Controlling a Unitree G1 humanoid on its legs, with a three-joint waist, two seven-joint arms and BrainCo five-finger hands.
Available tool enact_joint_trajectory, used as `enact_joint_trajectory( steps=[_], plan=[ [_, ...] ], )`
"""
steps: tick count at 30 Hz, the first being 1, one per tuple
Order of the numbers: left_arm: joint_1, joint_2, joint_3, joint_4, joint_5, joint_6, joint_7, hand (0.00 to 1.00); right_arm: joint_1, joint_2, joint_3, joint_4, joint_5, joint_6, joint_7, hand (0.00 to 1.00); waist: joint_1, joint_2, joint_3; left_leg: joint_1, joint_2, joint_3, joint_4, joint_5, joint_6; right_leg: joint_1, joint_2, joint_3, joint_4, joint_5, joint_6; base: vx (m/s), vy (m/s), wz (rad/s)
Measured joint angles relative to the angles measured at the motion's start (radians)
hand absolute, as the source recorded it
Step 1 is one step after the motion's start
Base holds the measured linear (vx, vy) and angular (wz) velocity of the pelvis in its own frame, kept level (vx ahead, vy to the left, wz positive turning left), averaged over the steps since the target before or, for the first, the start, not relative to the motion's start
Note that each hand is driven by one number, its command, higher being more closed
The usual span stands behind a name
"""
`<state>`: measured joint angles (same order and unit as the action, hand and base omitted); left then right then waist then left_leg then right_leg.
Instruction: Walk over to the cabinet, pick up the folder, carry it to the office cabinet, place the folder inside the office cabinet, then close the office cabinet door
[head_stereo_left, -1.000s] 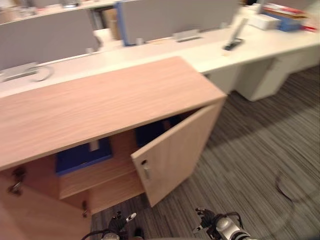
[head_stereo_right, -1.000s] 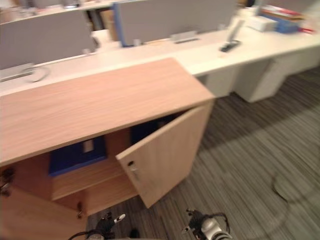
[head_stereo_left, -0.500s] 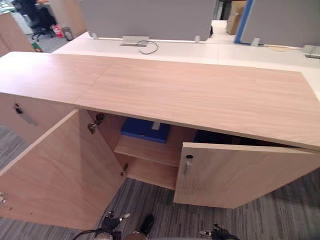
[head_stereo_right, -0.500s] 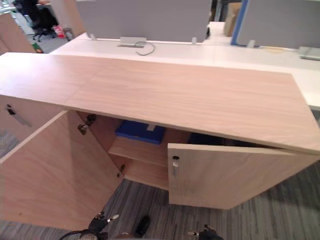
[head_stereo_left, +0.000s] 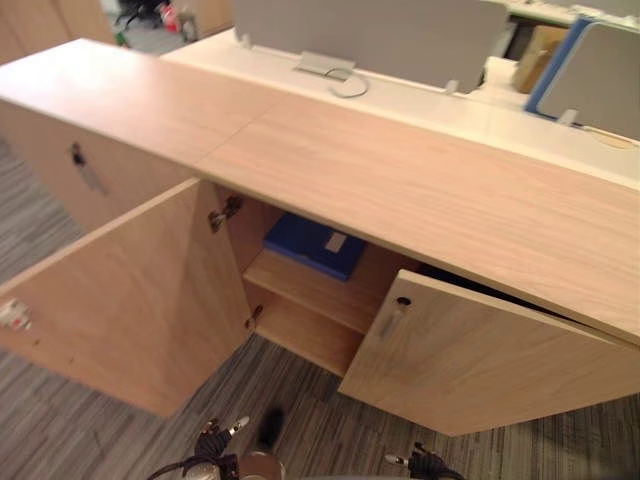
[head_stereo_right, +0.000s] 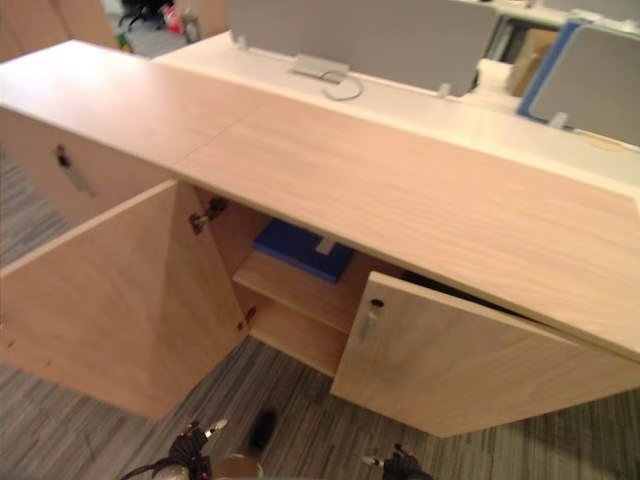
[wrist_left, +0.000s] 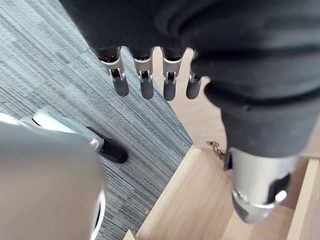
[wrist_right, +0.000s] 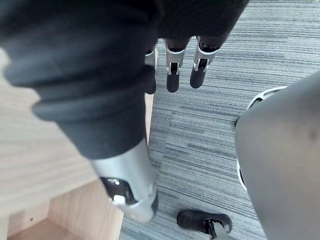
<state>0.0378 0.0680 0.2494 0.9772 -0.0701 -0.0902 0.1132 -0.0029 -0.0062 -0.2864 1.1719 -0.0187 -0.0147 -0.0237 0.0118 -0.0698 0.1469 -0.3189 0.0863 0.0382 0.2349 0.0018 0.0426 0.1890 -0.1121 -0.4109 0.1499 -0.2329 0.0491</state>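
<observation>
Left hand (wrist_left: 146, 85) and right hand (wrist_right: 172, 76) low over carpet (head_stereo_left: 60, 440), fingers straight, holding nothing, blue folder (head_stereo_left: 308, 242) flat on shelf (head_stereo_left: 312, 292) inside office cabinet (head_stereo_left: 420, 190), left door (head_stereo_left: 130, 295) wide, right door (head_stereo_left: 490, 365) ajar

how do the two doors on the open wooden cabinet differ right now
The left door is swung wide open; the right door is only partly open. The right door shows a lock and handle near its edge; the left door's face looks plain. Both are the same light wood.
</observation>
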Motion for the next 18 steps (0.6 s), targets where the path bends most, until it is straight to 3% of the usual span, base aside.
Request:
enact_joint_trajectory(
  steps=[1,3,4,5,6,7,8,11,12,13,14,18],
  plan=[
    [-0.003,-0.003,0.008,-0.016,-0.005,-0.004,0.001,0.0,-0.004,-0.002,-0.009,0.0,0.002,0.001,0.0,0.0,0.01,0.009,0.011,-0.035,0.042,0.089,0.137,-0.024,0.001,0.001,-0.003,-0.012,0.006,0.0,0.0,-0.04,0.094,0.63],
    [0.022,-0.004,-0.022,-0.024,-0.003,-0.005,0.003,0.0,0.014,-0.019,-0.015,-0.001,0.053,0.002,-0.002,0.0,0.018,0.041,-0.007,-0.044,0.137,0.218,0.498,-0.156,-0.009,0.007,-0.016,-0.03,0.007,-0.001,0.013,0.08,0.191,0.21],
    [0.029,-0.004,-0.036,-0.02,0.0,-0.005,0.003,0.0,0.018,-0.022,-0.015,-0.003,0.071,-0.001,-0.002,0.0,0.017,0.052,-0.011,-0.026,0.149,0.228,0.528,-0.183,-0.021,0.007,-0.016,-0.031,0.008,0.0,0.02,0.19,0.308,0.44],
    [0.023,-0.007,-0.068,0.013,0.013,-0.002,0.001,0.0,0.02,-0.032,-0.027,-0.016,0.103,-0.008,-0.002,0.0,0.001,0.091,-0.02,0.011,0.136,0.254,0.451,-0.251,-0.037,0.005,-0.002,-0.059,0.027,-0.002,0.037,0.17,0.267,0.7],
    [0.015,-0.005,-0.081,0.019,0.021,0.001,-0.001,0.0,0.018,-0.026,-0.044,-0.016,0.113,-0.008,-0.002,0.0,-0.007,0.082,-0.017,0.024,0.107,0.252,0.396,-0.26,-0.032,-0.003,-0.014,-0.077,0.034,-0.002,0.038,0.17,0.213,1.31],
    [0.012,0.001,-0.091,0.01,0.025,-0.003,-0.005,0.0,0.017,-0.013,-0.06,0.0,0.116,-0.005,-0.001,0.0,-0.008,0.048,-0.012,0.037,0.036,0.228,0.302,-0.22,-0.014,-0.02,-0.054,-0.09,0.044,0.0,0.034,0.1,0.141,1.29],
    [0.012,0.004,-0.091,0.007,0.032,-0.003,-0.008,0.0,0.016,-0.007,-0.084,0.012,0.116,-0.005,-0.001,0.0,0.006,0.041,-0.01,0.073,-0.015,0.209,0.215,-0.175,-0.003,-0.014,-0.059,-0.083,0.023,-0.002,0.033,0.06,0.089,1.12],
    [0.025,0.008,-0.104,0.03,0.058,0.006,-0.016,0.0,0.018,-0.011,-0.084,0.004,0.117,-0.007,0.002,0.0,-0.007,0.057,-0.019,0.189,-0.1,0.178,-0.041,-0.04,-0.001,-0.032,-0.042,-0.086,-0.045,0.019,0.006,-0.03,-0.01,0.64],
    [0.025,0.008,-0.129,0.043,0.074,0.008,-0.023,0.0,0.019,-0.018,-0.085,-0.007,0.12,-0.009,0.002,0.0,-0.022,0.065,-0.024,0.229,-0.129,0.153,-0.141,0.016,0.001,-0.048,-0.045,-0.081,-0.037,0.057,0.002,-0.02,0.001,0.63],
    [0.029,0.005,-0.157,0.054,0.081,0.009,-0.035,0.0,0.02,-0.03,-0.085,-0.007,0.12,-0.007,0.001,0.0,-0.027,0.086,-0.035,0.267,-0.146,0.136,-0.267,0.082,-0.012,-0.068,-0.049,-0.086,-0.033,0.069,0.023,0.0,0.004,0.54],
    [0.031,0.0,-0.157,0.053,0.082,0.009,-0.036,0.0,0.02,-0.03,-0.086,-0.008,0.119,-0.007,0.001,0.0,-0.024,0.091,-0.036,0.278,-0.147,0.133,-0.311,0.106,-0.016,-0.071,-0.046,-0.089,-0.035,0.071,0.028,0.02,-0.013,0.35],
    [0.028,-0.004,-0.178,0.054,0.077,0.012,-0.066,0.0,0.021,-0.031,-0.124,-0.007,0.116,-0.003,0.001,0.0,-0.027,0.091,-0.025,0.293,-0.146,0.122,-0.33,0.12,-0.022,-0.061,-0.042,-0.105,-0.041,0.072,0.03,-0.02,-0.033,0.07]
  ],
)
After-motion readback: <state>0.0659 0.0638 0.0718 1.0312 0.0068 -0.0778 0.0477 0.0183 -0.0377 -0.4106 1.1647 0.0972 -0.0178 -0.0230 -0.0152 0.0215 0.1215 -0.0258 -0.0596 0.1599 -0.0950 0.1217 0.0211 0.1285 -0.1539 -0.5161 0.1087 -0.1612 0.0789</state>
